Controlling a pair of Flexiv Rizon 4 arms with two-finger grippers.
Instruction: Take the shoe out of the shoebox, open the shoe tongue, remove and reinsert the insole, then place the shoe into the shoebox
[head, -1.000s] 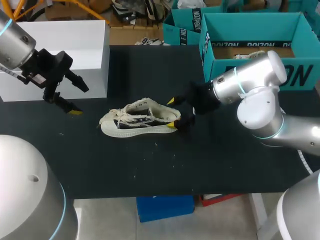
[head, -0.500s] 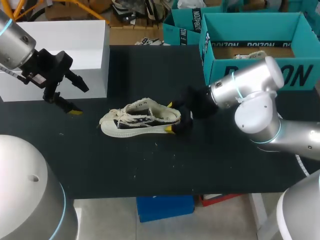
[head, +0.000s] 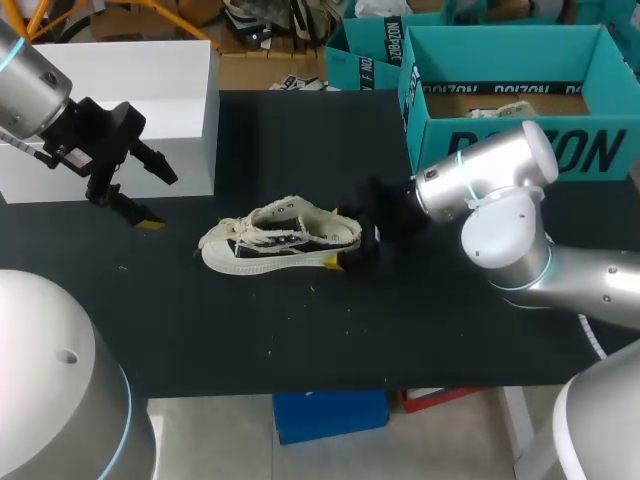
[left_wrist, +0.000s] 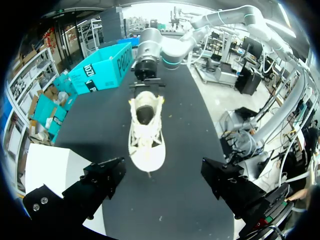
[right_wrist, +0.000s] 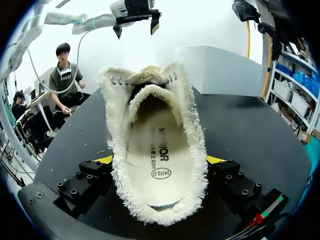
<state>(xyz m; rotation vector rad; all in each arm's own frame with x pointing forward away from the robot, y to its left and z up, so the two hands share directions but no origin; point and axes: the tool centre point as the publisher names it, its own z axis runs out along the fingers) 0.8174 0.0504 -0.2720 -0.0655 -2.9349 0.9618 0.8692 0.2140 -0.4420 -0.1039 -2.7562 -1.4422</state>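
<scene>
In the middle of the black desk (head: 300, 330) a cream low-top shoe (head: 280, 240) with frayed edges stands upright on its sole, toe to the left and heel to the right, outside the shoebox (head: 500, 150). The shoebox, teal and open at the top, sits at the far right of the desk, well apart from the shoe. The right arm (head: 490, 190) comes in from the right and lies low over the desk, its black wrist just beside the heel. The right jaws straddle the heel and pinch it from the near and far sides. In the right wrist view the yellow tips (right_wrist: 104, 159) press in under the fuzzy collar on either side. That view looks straight into the shoe's mouth, where the pale printed insole (right_wrist: 155, 155) lies flat inside. The tongue (right_wrist: 145, 76) shows at the far end of the opening, between the eyelet rows. The left arm (head: 60, 130) hangs above the left side of the desk, in front of a white box (head: 150, 90) at the far left. The left jaws are spread wide and hold nothing, well apart from the toe of the shoe. In the left wrist view the shoe lies ahead of the two black fingers (left_wrist: 102, 180), toe nearest them, with the right arm at its heel beyond.
</scene>
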